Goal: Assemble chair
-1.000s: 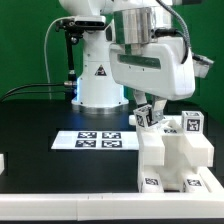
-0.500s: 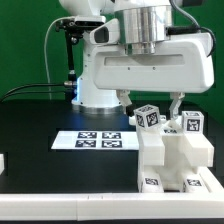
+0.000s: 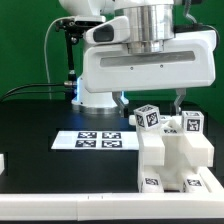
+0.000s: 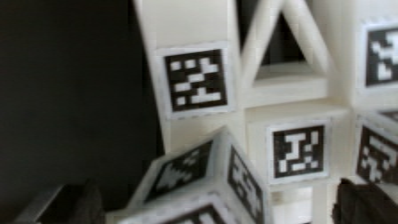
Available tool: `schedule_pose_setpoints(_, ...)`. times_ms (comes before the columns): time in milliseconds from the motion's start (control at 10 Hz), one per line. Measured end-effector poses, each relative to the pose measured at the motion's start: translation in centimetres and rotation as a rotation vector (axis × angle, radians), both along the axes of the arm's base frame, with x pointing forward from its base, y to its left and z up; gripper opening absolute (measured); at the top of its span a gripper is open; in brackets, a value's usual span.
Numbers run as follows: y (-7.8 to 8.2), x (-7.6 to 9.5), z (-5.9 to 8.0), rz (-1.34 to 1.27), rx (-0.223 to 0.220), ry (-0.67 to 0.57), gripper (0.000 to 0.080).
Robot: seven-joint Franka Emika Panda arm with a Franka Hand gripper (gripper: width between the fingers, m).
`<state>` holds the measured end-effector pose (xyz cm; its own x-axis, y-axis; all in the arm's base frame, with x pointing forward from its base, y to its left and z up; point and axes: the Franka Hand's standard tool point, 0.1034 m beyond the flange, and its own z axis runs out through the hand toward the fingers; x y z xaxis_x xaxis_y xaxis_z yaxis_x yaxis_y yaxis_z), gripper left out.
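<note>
The gripper [image 3: 150, 100] hangs wide open, holding nothing. It sits just above the white chair [image 3: 172, 155]. The marker board [image 3: 95, 140] lies beside.

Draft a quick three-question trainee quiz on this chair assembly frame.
1. True or false: the hand is closed around a part of the chair.
2. In the exterior view, where does the marker board lie relative to the chair? A) on the exterior view's left of it B) on the exterior view's right of it C) on top of it
3. Fill in: the small square tags on the chair parts are black and ____.

Key:
1. False. The fingers stand spread wide above the chair's upper blocks, gripping nothing.
2. A
3. white
</note>
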<state>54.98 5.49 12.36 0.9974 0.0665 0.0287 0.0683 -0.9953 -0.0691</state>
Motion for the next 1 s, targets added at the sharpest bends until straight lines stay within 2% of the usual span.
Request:
schedule_pose_setpoints(100, 0.03, -0.04, -0.06, -0.021, 0.002, 0.002, 0.0649)
schedule_pose_setpoints(200, 0.01, -0.06, -0.11, -0.047, 0.002, 0.004, 0.0548)
schedule_pose_setpoints(300, -0.01, -0.07, -0.13, -0.047, 0.001, 0.005, 0.0548)
schedule_pose_setpoints(400, 0.02, -0.08, -0.17, -0.100, 0.004, 0.009, 0.0352)
schedule_pose_setpoints(500, 0.02, -0.09, -0.18, -0.196, 0.006, 0.016, 0.0281)
schedule_pose_setpoints(700, 0.03, -0.02, -0.17, -0.334, 0.008, 0.023, 0.0281)
schedule_pose_setpoints(1000, 0.14, 0.38, 0.07, -0.784, 0.022, 0.033, 0.0281)
